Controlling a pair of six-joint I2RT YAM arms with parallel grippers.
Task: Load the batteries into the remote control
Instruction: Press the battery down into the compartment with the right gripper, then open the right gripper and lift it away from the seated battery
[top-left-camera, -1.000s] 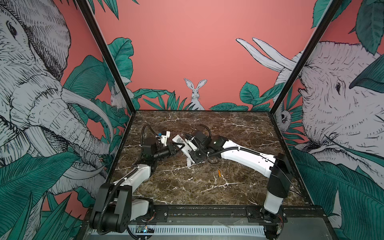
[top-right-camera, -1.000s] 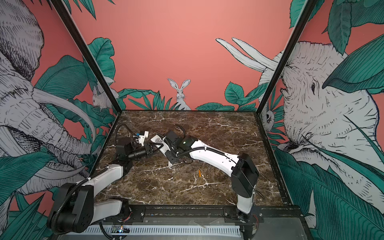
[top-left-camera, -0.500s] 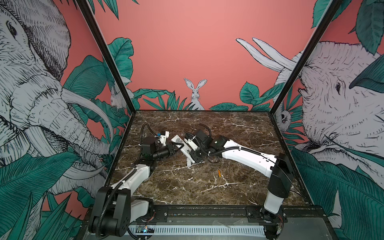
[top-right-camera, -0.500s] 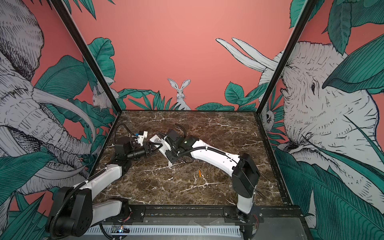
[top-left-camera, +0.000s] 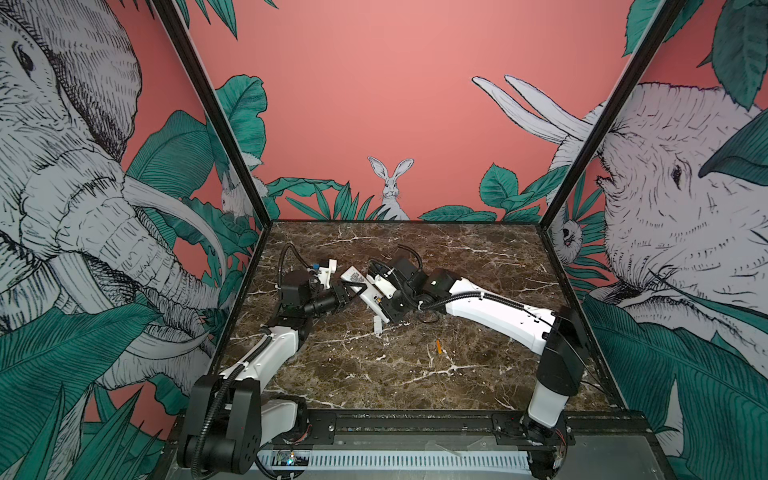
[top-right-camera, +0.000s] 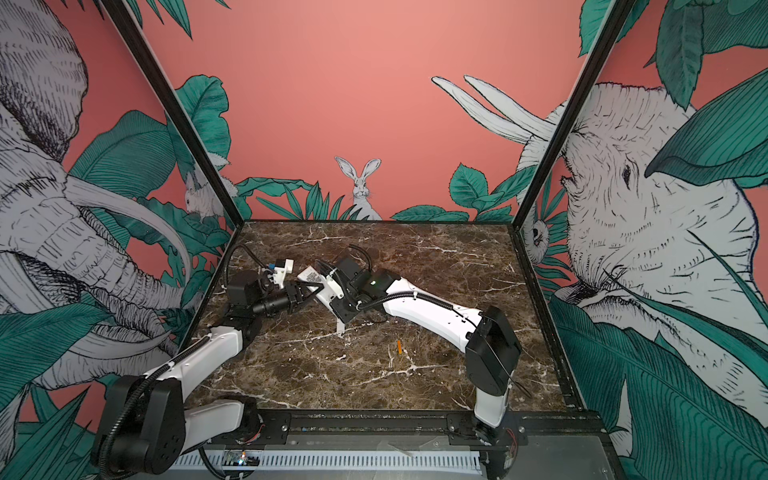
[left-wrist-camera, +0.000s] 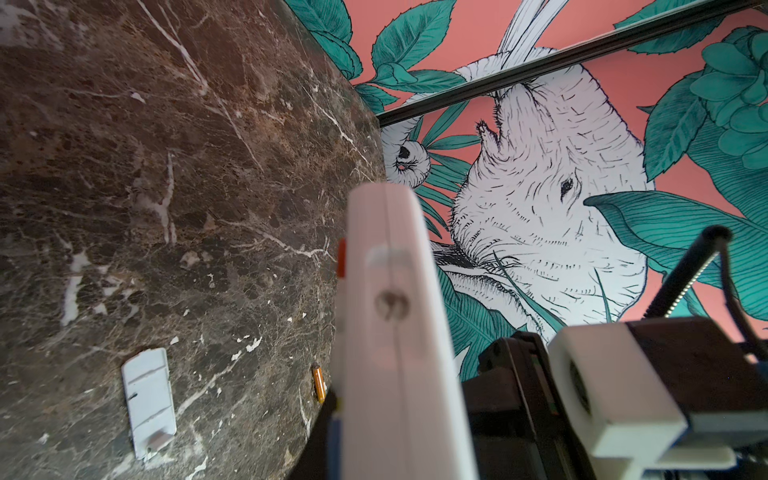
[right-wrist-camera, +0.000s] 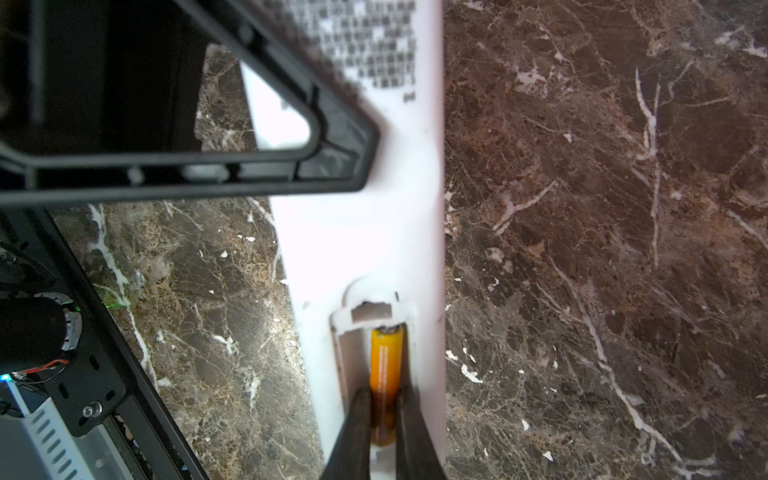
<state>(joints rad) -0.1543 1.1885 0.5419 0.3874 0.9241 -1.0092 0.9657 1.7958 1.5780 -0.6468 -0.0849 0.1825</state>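
Observation:
In both top views the white remote control is lifted off the marble floor, dark label side up, with my left gripper shut on one end. One black left finger lies across the labelled back. The remote's open compartment shows in the right wrist view. My right gripper is shut on an orange battery that lies lengthwise in that compartment. A second battery lies loose on the floor in front of the arms.
A small loose white cover lies on the floor just below the remote. Printed walls close the back and both sides. A black rail runs along the front edge.

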